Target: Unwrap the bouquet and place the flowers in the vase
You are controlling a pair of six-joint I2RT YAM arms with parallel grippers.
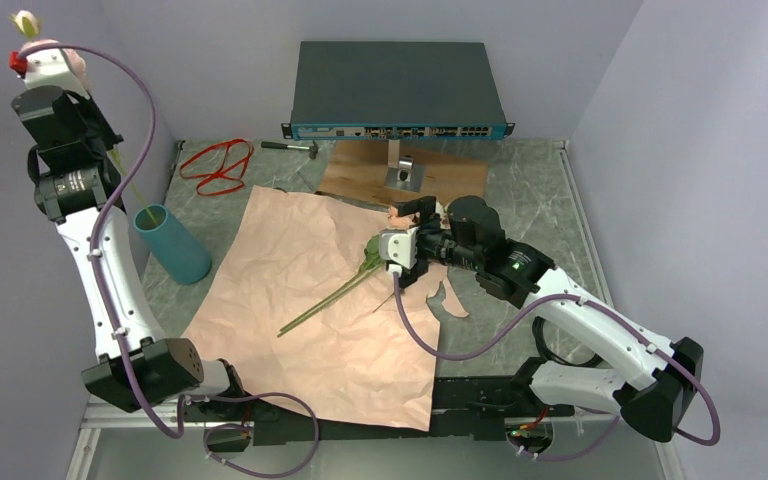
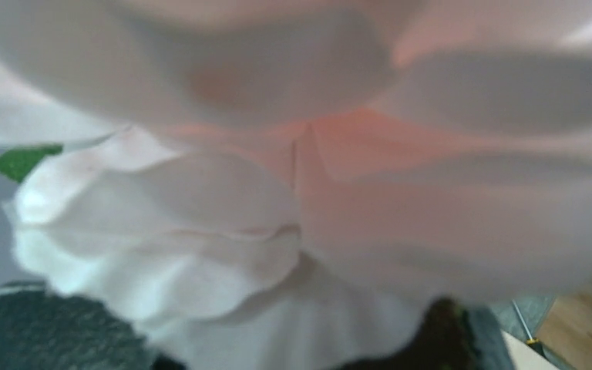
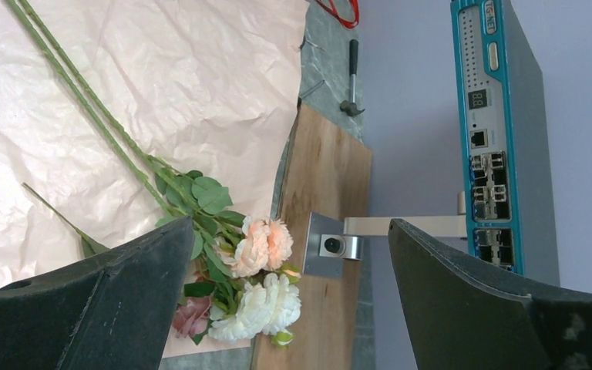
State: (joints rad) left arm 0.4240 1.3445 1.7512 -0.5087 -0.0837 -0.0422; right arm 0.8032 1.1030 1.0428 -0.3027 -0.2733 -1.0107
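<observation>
- Looks unwrapped: pink paper (image 1: pixel 330 330) spread flat by the arm bases, nothing bundled in it.
- Left to move: at least two loose flowers (image 1: pixel 332 296) lying on that sheet, stems toward the bases, blooms toward its far edge.
- Right gripper (image 1: pixel 390 250) well above their leafy end, fingers (image 3: pixel 85 308) spread wide either side of the blooms, holding nothing.
- Teal vase (image 1: pixel 172 245) standing on the table just left of the paper.
- Left gripper (image 1: pixel 48 62) high above it, jaws nearly together, apparently pinching the raised flower (image 1: pixel 26 22) below its blooms; stem tip at or just inside the vase mouth, cannot tell which.
- Reads as first flower going in, not released.
- Red ribbon (image 1: pixel 218 165) off, lying beyond the vase.
- Estimate: under halfway.
</observation>
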